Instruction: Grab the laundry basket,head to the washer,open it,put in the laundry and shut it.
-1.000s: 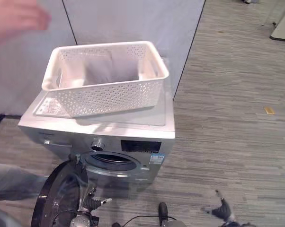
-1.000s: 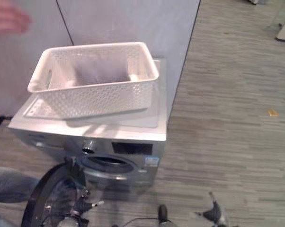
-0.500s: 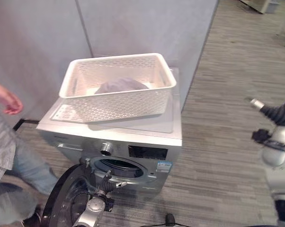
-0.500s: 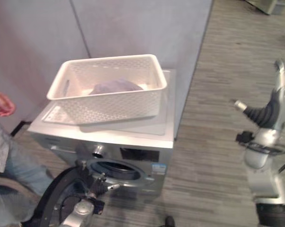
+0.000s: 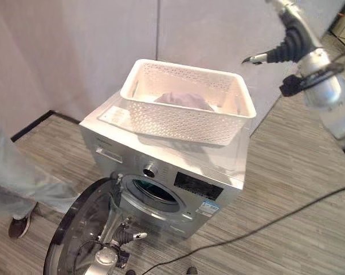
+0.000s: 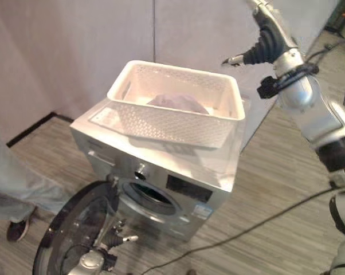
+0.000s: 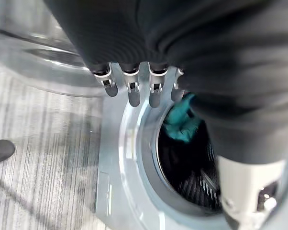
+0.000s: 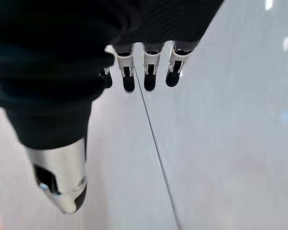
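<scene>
Support surface: top of silver washer [image 5: 230, 162], front-loading, standing on the floor.
On top, first item: white perforated laundry basket [image 5: 178, 123], sitting slightly askew on the washer lid.
Basket contents: grey laundry [image 5: 181, 100], bunched near the middle.
On top, second item: flat white printed label [image 5: 116, 117], partly under the basket at its left end.
Floor: grey striped floor [image 5: 293, 189]; carries the washer.
</scene>
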